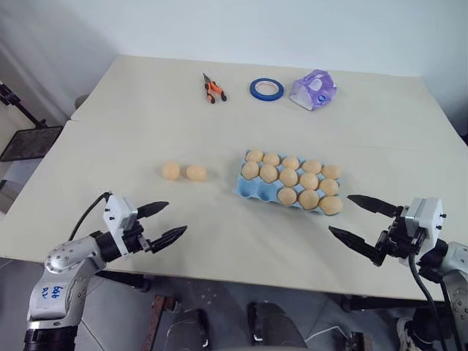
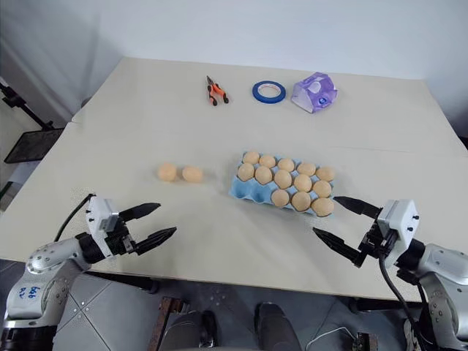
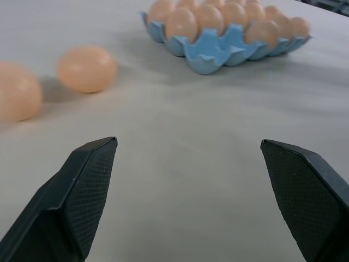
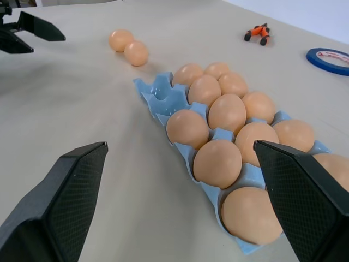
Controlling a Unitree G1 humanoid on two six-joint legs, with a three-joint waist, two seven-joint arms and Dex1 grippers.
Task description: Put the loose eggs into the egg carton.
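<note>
Ahead of left gripper, fingers spread and empty: two loose eggs on table. Egg carton ahead of right gripper, spread too: thirteen cups filled, two empty.

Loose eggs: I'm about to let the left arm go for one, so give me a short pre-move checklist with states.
1. Two pale tan-orange loose eggs lie on the table left of the tray: ok.
2. Light blue moulded egg carton has empty cups at its near left: ok.
3. Left gripper open, empty: ok.
4. Right gripper open, clear of carton: ok.
5. Eggs touching each other: cannot tell.
</note>
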